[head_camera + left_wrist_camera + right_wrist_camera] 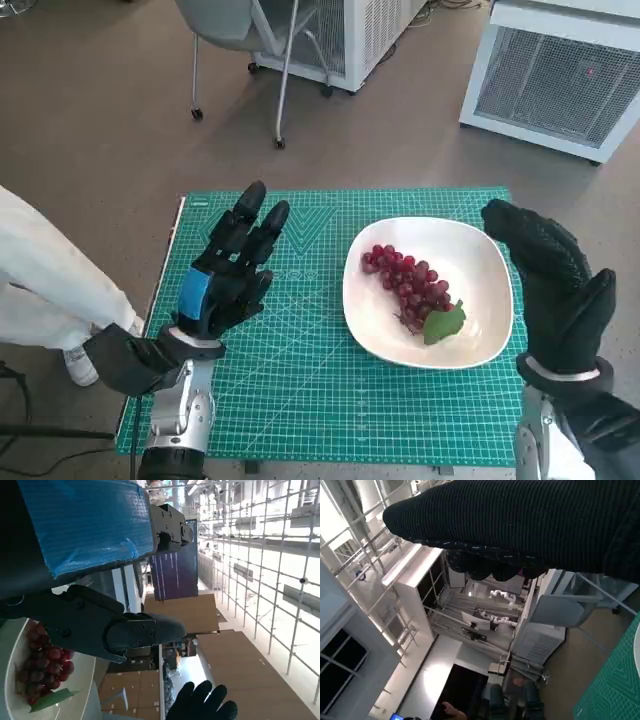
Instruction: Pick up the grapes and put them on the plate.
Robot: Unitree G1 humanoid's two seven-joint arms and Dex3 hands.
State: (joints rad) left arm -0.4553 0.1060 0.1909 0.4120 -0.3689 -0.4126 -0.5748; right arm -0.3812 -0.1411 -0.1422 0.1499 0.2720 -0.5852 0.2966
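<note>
The grapes (pixel 412 288) already lie in the white plate (pixel 480 258) on the green mat (pixel 300 380). The left hand (pixel 228 270) and the right hand (pixel 555 285) are both up in the air, fingers spread, holding nothing. To end well, I think both hands should keep away from the plate and not bump it.

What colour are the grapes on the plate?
Dark red, with one green leaf beside the grapes on the white plate. The head view shows them best.
</note>
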